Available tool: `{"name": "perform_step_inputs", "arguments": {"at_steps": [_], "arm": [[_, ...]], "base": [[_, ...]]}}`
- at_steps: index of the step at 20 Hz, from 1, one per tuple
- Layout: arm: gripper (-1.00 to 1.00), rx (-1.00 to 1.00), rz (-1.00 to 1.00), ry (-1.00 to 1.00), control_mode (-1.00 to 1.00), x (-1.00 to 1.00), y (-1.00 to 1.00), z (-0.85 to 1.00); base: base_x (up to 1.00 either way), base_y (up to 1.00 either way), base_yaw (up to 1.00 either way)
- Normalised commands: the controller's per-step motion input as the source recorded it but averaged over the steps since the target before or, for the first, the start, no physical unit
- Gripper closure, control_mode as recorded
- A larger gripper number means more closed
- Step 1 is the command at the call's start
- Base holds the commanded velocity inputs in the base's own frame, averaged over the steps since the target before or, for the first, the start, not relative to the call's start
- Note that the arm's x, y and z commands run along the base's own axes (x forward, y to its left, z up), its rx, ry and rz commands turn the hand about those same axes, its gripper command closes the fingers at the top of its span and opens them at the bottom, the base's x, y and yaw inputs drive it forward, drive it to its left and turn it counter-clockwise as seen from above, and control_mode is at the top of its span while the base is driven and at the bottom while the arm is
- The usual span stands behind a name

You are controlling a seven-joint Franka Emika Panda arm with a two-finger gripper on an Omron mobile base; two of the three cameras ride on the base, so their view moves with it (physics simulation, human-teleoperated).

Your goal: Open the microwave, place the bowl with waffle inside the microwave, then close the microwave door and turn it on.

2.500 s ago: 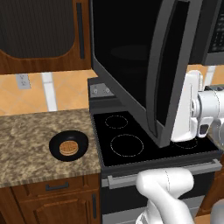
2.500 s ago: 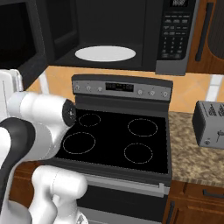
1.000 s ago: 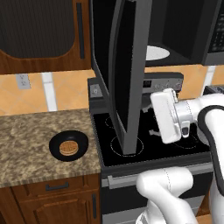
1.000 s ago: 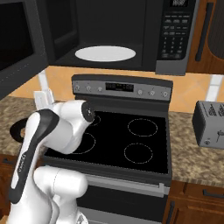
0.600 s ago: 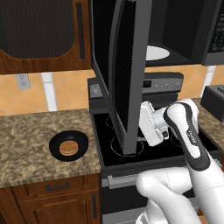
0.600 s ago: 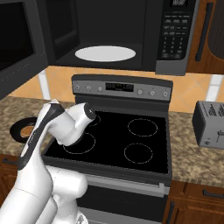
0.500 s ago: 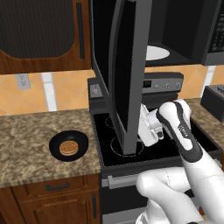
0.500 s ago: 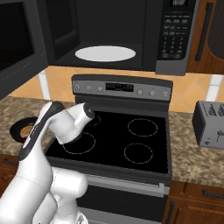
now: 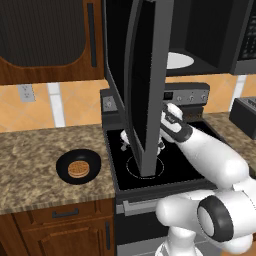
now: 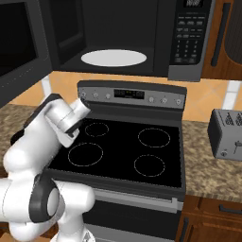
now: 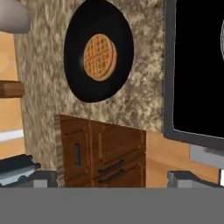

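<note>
Two fingers [image 11: 109, 177] stand spread wide with nothing between them — their dark tips sit far apart at the bottom of the hand view. In the left base view the arm [image 9: 210, 155] reaches low over the stove [image 9: 165, 165], its hand passing behind the open door [image 9: 147, 85]. The bowl [image 9: 78, 166] sits on the granite tabletop [image 9: 30, 175] left of the stove, near the front edge, well apart from the hand. The waffle [image 9: 78, 168] lies flat in its middle. The door hangs swung out over the stove's left burners, seen almost edge-on. Farther back the microwave [image 10: 142, 33] stands open above the stove, a white turntable [image 10: 113, 58] inside — its button panel [image 10: 189, 35] at the right.
</note>
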Motion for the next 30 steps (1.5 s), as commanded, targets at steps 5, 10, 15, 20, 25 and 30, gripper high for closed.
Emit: {"name": "perform_step_inputs", "arguments": {"at_steps": [5,10,15,20,25,30], "arm": [[-1.0,-0.06,0.18,0.01,-1.0,0.49,0.28,-0.05],[-1.0,0.02,0.0,-0.01,-1.0,0.52,0.43,-0.37],[-1.0,0.04,0.0,-0.02,-1.0,0.35,0.29,-0.63],[-1.0,0.03,0.0,-0.07,-1.0,0.15,0.37,-0.32],[-1.0,0.0,0.0,0.0,-1.0,0.05,0.66,-0.1],[-1.0,0.0,0.0,0.0,-1.0,0.22,0.11,-0.4]], "base": [[0.0,0.0,0.0],[0.0,0.0,0.0],[0.0,0.0,0.0],[0.0,0.0,0.0],[0.0,0.0,0.0],[0.0,0.0,0.0]]}}
